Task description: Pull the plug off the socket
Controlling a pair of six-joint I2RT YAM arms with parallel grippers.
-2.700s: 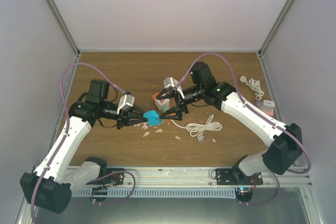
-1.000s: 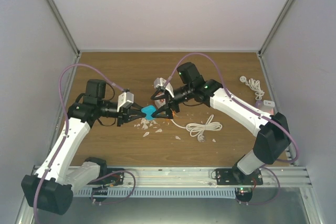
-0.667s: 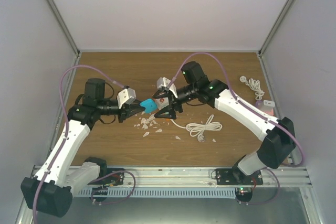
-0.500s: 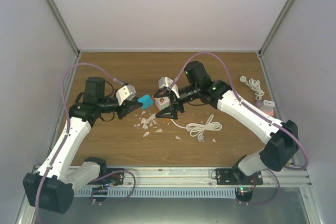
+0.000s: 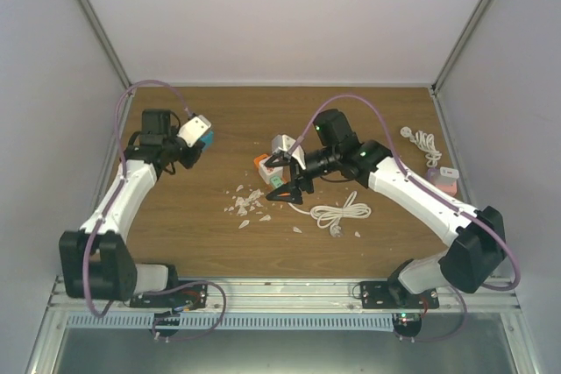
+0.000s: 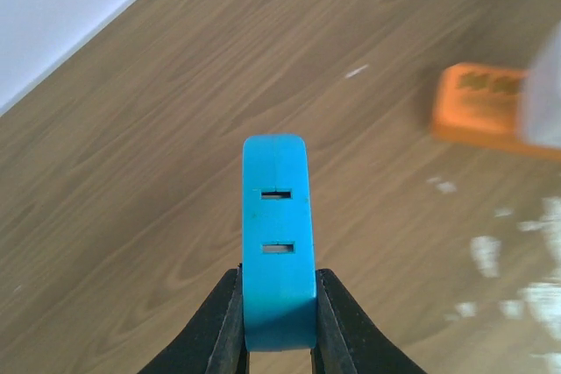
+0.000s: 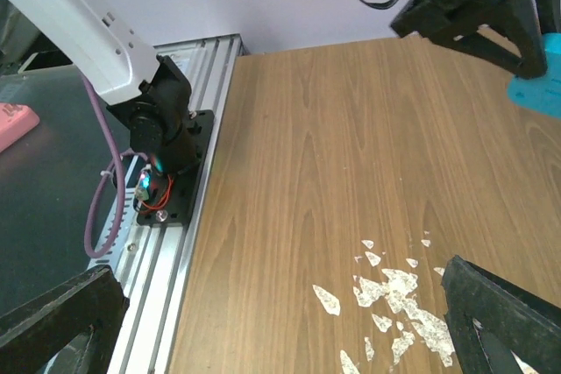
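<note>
Plastic, hard and light, is how I judge the blue rounded plastic piece (image 6: 279, 216) with two slots in its face. It looks stiff and smooth-sided, and would likely slip if pinched by its curved end. My left gripper (image 6: 279, 279) is clamped narrow on its flat sides at the lower end, which looks the right hold. In the overhead view the piece sits at the upper left, well apart from the orange-and-white block (image 5: 265, 165) near the middle of the frame, so the two halves are already separated.

My right gripper (image 5: 282, 185) stands wide and holds nothing, just right of that block. A coiled white cord (image 5: 340, 213) lies to its lower right, with a strand running up towards the block. White flakes (image 5: 245, 203) litter the wooden table (image 5: 219, 243) below the block. Nothing blocks either arm, though I think the cord could snag the right fingers.
</note>
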